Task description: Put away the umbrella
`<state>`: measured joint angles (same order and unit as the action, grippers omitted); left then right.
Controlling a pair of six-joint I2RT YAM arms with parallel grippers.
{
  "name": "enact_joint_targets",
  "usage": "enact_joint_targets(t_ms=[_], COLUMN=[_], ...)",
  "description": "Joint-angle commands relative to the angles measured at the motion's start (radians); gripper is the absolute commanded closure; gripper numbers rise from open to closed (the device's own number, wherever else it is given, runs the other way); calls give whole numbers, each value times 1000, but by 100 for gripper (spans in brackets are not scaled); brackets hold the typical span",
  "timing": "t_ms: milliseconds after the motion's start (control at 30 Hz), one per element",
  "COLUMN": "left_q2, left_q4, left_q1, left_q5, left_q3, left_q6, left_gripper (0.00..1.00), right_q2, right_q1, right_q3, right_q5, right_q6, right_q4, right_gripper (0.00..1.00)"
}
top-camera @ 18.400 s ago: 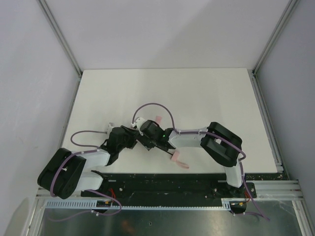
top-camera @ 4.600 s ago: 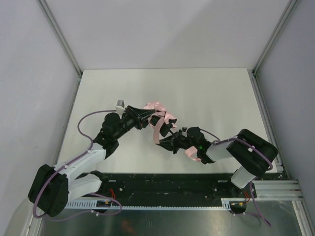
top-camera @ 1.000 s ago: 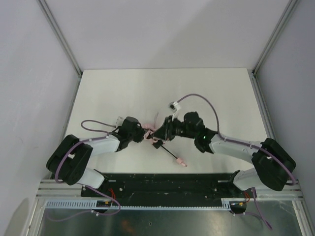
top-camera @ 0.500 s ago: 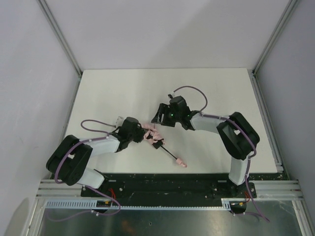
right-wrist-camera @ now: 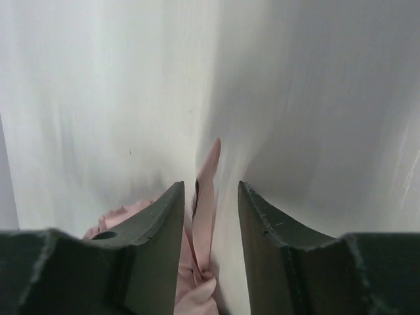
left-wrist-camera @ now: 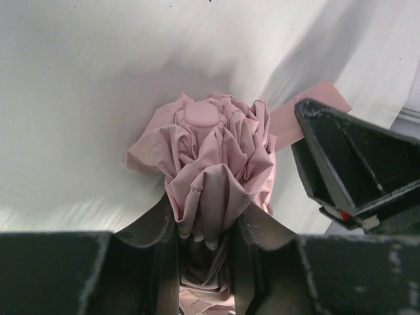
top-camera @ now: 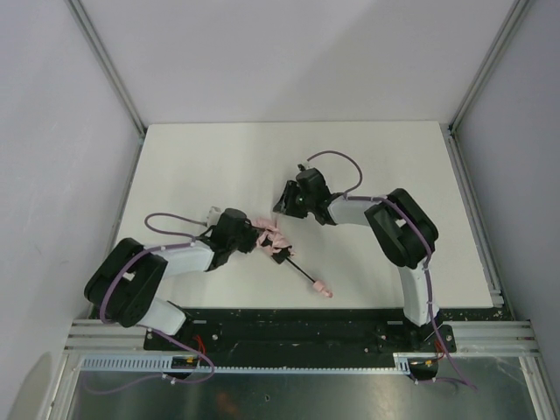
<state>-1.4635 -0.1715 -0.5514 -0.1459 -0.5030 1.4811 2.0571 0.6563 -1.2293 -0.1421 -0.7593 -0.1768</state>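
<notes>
While your left pincer (left-wrist-camera: 207,220) clamps the bunched pink umbrella (left-wrist-camera: 210,157) near the desk's (top-camera: 219,157) middle, your right pincer (right-wrist-camera: 210,197), jaws apart, straddles its strap (right-wrist-camera: 209,170); handle (top-camera: 322,288) lies toward desk's near edge.

Left arm (top-camera: 175,261) reaches low toward centre, left gripper (left-wrist-camera: 205,220) clamped on the umbrella (left-wrist-camera: 210,141). Right arm (top-camera: 398,229) folds sharply back, right gripper (right-wrist-camera: 209,197) jaws parted.

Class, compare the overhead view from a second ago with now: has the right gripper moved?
Yes. The right gripper has shifted toward the table's far edge.
</notes>
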Motion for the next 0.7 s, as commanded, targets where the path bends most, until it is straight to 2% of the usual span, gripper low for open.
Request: enact_joint_targets(t_ms=[0, 133, 167, 233, 333, 500, 667], left_q2=[-64, -72, -74, -81, -104, -118, -109], left_q4=[178, 178, 178, 177, 178, 179, 179], left_q1=[-4, -1, 2, 11, 46, 98, 106], left_q5=[-59, -57, -55, -45, -5, 9, 14], left_q3=[53, 47, 47, 45, 39, 31, 22], left_q6=[-74, -68, -63, -49, -31, -27, -18], left_gripper=[100, 100, 100, 100, 100, 100, 100], right_q2=[48, 67, 71, 68, -5, -129, -92], right_q1=[-17, -44, -55, -81, -108, -112, -103], right_q3=[-57, -60, -60, -54, 37, 202, 309], right_q5=[-3, -71, -113, -220, -408, -610, -600], right_q6=[-1, 22, 23, 20, -54, -453, -817], right_q4=[-54, -113, -138, -210, -437, -913, -1332], right_gripper=[63, 93, 97, 99, 100, 100, 100])
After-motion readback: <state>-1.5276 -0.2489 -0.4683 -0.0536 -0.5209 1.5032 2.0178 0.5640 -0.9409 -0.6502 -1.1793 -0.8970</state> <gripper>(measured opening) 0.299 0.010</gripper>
